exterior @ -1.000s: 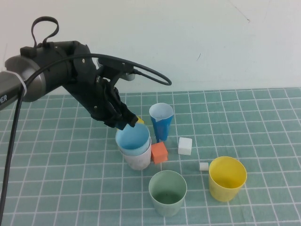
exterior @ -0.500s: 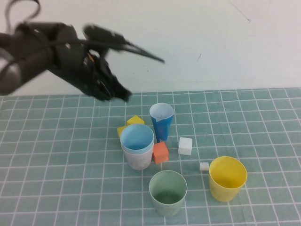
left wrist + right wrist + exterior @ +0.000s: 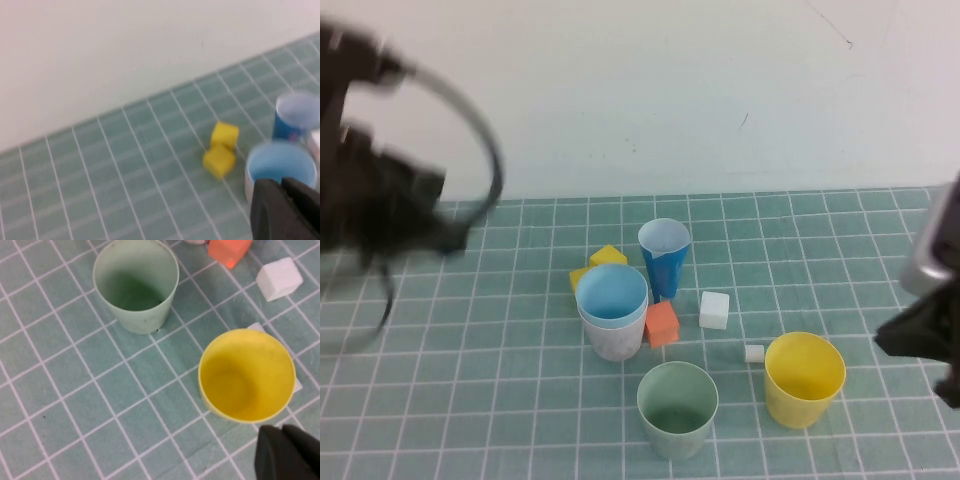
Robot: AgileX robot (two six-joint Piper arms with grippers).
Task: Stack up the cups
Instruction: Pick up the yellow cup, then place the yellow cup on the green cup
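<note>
Green tiled surface (image 3: 470, 400) against white wall. Right claw (image 3: 287, 455) at near right edge, fingers pressed together, empty; yellow cup (image 3: 804, 379) just beside it on inward side, pale green cup (image 3: 677, 409) next along. Light blue cup (image 3: 611, 296) nested in pale pink-white cup (image 3: 613, 338) mid-surface. Left claw (image 3: 285, 210) raised at far left, fingers together, empty; nested pair well right of it. Dark blue cup (image 3: 663, 258) farther back.

Two yellow cubes (image 3: 598, 264) touching, orange cube (image 3: 660, 323), white cube (image 3: 714, 309), white stick (image 3: 754, 353), teal grid mat (image 3: 470, 400)
</note>
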